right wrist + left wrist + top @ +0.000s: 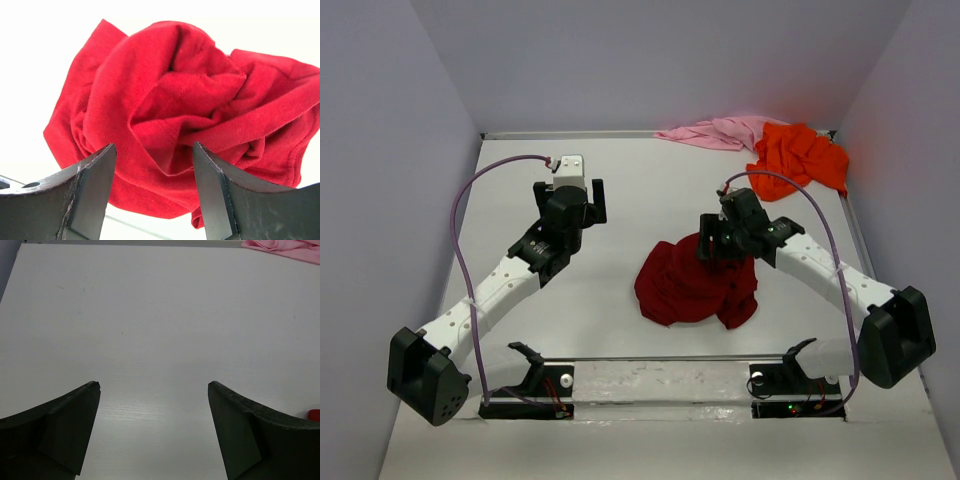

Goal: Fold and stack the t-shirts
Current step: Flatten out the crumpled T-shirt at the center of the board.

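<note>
Cotton-like knit cloth makes up all three garments, so expect light, limp, non-fragile material that drapes, sags and bunches when lifted and gives no rigid edge to grip. The crimson t-shirt [695, 282] lies crumpled in a mound on the surface [620, 180], slightly toward 4 o'clock from its centre in the top view. The orange t-shirt [800, 155] is heaped in the far corner at 1 o'clock. The pink t-shirt [715, 132] lies along the far edge toward 12 o'clock, touching the orange one. None is folded or stacked. The right pincer [154, 145] hangs directly over the crimson mound with its jaws spread, pinching nothing. The left pincer [154, 385] is spread wide over bare surface at 10 o'clock, well apart from the crimson garment. Recommended hold: a hem, shoulder seam or sleeve edge, one point per pincer, so that the cloth can be drawn flat. A pinch on the middle of the mound would probably lift several layers together. Count: three t-shirts, one of each colour; two pincers.
</note>
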`<state>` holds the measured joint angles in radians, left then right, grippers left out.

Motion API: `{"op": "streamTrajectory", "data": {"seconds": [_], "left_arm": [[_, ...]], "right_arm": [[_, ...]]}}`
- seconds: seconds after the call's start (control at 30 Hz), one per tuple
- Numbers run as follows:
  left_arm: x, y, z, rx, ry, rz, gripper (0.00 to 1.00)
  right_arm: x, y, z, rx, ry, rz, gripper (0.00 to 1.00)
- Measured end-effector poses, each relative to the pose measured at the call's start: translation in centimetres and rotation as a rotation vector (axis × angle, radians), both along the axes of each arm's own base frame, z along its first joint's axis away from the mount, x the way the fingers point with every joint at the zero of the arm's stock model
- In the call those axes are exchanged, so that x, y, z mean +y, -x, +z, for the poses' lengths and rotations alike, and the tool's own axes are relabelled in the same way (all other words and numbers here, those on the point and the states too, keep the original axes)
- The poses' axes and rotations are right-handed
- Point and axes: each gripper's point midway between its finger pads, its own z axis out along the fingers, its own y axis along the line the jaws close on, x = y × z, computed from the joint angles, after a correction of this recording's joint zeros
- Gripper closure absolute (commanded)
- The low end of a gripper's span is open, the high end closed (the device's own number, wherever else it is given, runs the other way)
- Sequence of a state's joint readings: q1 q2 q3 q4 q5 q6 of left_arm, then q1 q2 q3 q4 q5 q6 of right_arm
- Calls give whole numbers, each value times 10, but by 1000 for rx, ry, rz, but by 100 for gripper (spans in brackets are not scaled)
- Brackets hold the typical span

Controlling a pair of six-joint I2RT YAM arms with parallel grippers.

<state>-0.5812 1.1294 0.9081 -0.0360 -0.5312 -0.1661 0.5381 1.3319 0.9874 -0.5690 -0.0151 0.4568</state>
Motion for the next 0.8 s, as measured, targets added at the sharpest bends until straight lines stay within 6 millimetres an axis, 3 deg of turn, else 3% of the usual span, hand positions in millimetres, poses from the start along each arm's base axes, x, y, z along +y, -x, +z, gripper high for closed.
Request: {"op": "streamTrajectory", "data": {"seconds": [0.33, 0.8], "left_arm": [[0, 0, 0, 0, 0, 0, 1], [0, 0, 0, 0, 0, 0, 1]], "right_arm": [[-7, -4, 12, -45, 29, -3, 32], [-20, 20, -18, 23, 61, -2, 33]]}}
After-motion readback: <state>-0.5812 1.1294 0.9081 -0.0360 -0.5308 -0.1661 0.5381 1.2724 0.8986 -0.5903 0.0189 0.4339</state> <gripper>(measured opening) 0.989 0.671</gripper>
